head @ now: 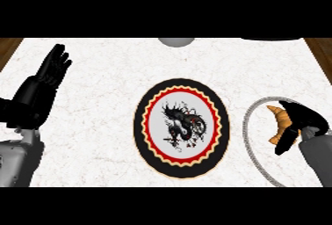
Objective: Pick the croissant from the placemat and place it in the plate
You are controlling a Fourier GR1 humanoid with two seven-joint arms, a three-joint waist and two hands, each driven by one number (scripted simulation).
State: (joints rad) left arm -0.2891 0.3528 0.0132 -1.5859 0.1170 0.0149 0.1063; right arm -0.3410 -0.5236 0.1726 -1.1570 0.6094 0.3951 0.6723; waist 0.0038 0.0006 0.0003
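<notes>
The brown croissant [281,117] is held over the left part of the grey-rimmed white placemat [249,132] at the right edge of the counter. My right hand [303,123] is curled round it, hiding its right side; its left side shows. I cannot tell whether the croissant touches the placemat. The round plate [182,169], with a black border, a red and cream ring and a dragon figure, lies at the centre with nothing on it. My left hand [40,90] rests open at the left edge, fingers up, well away from the plate.
A grey rounded object [176,41] pokes in at the top edge above the plate. The white marble counter [97,132] ends in brown wood [9,46] at the far left and right corners. My right forearm [319,156] covers the placemat's right side.
</notes>
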